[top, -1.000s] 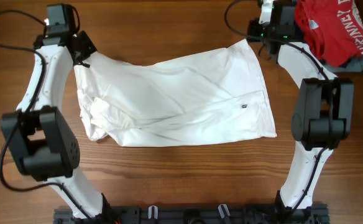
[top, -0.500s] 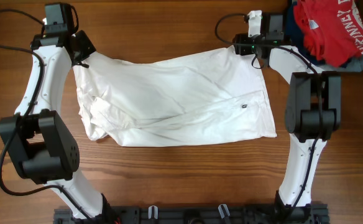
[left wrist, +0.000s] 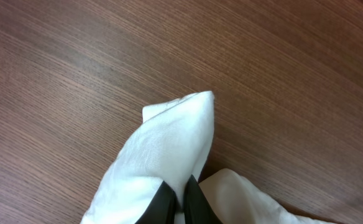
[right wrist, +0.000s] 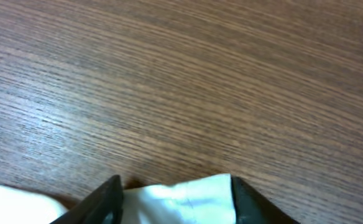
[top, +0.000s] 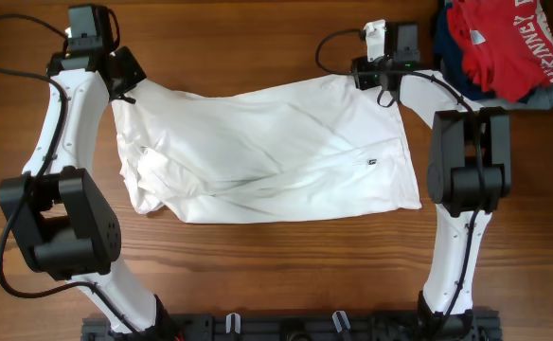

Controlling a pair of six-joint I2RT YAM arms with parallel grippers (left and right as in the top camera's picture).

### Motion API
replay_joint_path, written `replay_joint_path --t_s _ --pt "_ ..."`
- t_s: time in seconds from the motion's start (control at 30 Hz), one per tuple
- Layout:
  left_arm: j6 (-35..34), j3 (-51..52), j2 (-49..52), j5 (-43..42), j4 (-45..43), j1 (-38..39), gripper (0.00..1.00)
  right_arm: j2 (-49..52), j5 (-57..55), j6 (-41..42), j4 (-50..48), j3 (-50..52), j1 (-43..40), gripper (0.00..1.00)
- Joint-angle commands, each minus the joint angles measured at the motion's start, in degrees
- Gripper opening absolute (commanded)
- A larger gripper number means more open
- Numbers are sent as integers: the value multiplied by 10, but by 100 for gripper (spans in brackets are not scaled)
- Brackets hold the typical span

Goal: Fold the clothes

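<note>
The white T-shirt (top: pixel 258 147) lies spread and half folded across the middle of the wooden table, no lettering showing. My left gripper (top: pixel 123 87) is at its far left corner and is shut on a pinch of the white fabric (left wrist: pixel 169 149). My right gripper (top: pixel 360 74) is at the far right corner, open, with the shirt's corner (right wrist: pixel 181 196) lying between its two fingers (right wrist: pixel 172 199).
A red garment with white lettering (top: pixel 504 43) lies on blue folded garments (top: pixel 447 38) at the far right corner. Black cables loop near both arm bases. A black rail (top: pixel 286 327) runs along the near edge.
My right arm swung left from beside the red garment, so its gripper now straddles the shirt's far right corner. The left arm and shirt have not moved.
</note>
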State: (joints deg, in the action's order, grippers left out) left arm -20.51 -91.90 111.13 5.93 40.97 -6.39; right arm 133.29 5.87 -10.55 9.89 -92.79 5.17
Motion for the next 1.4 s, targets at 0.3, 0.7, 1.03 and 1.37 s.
replay_joint_path --t_s 0.3,0.7,1.03,1.37 --pt "-7 -10 -8 -3 2 -3 4 -2 -85 47 16 -30 0 18" --pt "-7 -10 -34 -3 18 -3 4 -94 -42 47 90 -37 -7 4" --pt "-8 -10 -111 -3 98 -3 4 -188 3 91 236 -37 -38 4" --pt "-10 -10 -119 -23 289 -3 4 -245 77 91 441 -35 -87 4"
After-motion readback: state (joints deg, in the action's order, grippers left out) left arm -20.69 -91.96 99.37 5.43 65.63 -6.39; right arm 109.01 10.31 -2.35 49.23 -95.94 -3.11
